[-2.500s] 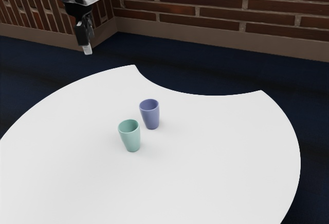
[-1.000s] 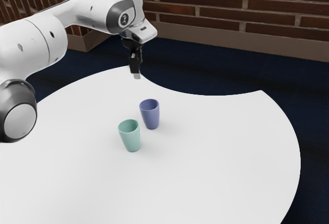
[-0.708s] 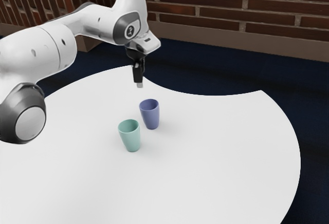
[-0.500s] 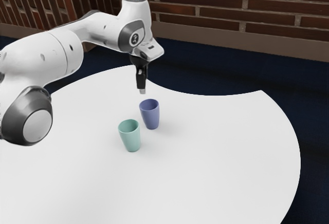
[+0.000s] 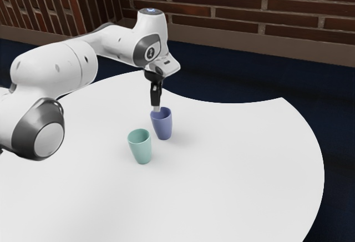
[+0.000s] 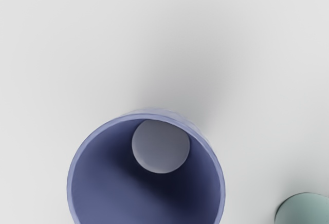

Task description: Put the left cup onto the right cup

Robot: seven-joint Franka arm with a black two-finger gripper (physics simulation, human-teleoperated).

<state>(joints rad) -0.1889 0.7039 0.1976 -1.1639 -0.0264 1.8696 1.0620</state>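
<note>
Behind your workspace runs a brick wall [image 5: 249, 3], with a dark blue floor [image 5: 249, 70] below it. In front of that lies the white table [image 5: 249, 159], wide and rounded, with a curved bite cut out of its far edge.

Your arm [image 5: 72, 72] comes in from the exterior view's left. Its thick white links reach across the table's far side and bend down at the wrist, close to the cut-out.

Two cups stand near the middle of the table, both upright with their mouths up. The green cup [image 5: 140, 146] is the nearer one, toward the exterior view's left. The blue cup [image 5: 162, 124] stands just beyond it, toward the exterior view's right. They are close together but not touching, and neither is stacked on the other.

Your hand [image 5: 156, 107] points straight down over the blue cup, its tip at the far side of that cup's rim. You see it edge-on here, so you cannot tell whether it is wide or narrow, nor whether it touches the cup.

In the wrist view you look straight down into the blue cup [image 6: 103, 193], with its pale bottom showing inside the dark wall. A sliver of the green cup [image 6: 306, 211] shows beside it, and the bare table [image 6: 154, 39] lies around them.
</note>
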